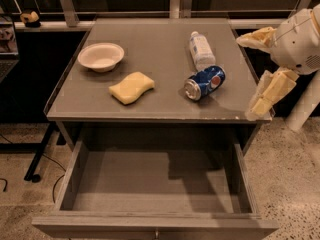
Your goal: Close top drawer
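The top drawer is pulled far out under the grey table and its shallow grey box is empty. Its flat front panel runs along the bottom edge of the view, with the small metal knob at its middle. My gripper is at the right edge of the view, beside the table's right front corner and above the drawer's right side. Its two cream fingers are spread apart with nothing between them. It does not touch the drawer.
On the table top lie a white bowl, a yellow sponge, a blue soda can on its side and a clear plastic bottle. Table legs and cables stand on the speckled floor at the left.
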Available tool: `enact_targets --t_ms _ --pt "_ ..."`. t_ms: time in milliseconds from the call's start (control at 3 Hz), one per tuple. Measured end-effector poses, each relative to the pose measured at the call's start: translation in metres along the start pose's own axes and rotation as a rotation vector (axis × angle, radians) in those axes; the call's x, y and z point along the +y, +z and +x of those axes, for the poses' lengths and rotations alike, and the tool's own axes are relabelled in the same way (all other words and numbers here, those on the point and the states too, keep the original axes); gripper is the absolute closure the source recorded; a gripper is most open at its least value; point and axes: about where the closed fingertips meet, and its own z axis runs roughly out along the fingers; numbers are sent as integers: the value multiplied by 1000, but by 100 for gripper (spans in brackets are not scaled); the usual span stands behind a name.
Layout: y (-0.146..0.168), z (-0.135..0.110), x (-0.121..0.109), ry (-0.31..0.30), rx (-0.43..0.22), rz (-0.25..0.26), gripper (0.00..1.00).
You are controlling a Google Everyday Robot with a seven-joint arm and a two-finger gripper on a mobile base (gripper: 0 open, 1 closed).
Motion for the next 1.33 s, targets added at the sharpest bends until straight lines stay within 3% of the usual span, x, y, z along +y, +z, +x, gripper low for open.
enact_targets --t_ms 667,1333 --pt "4 -3 3 11 14 -3 0" --pt "-6 1 49 156 32 107 0"
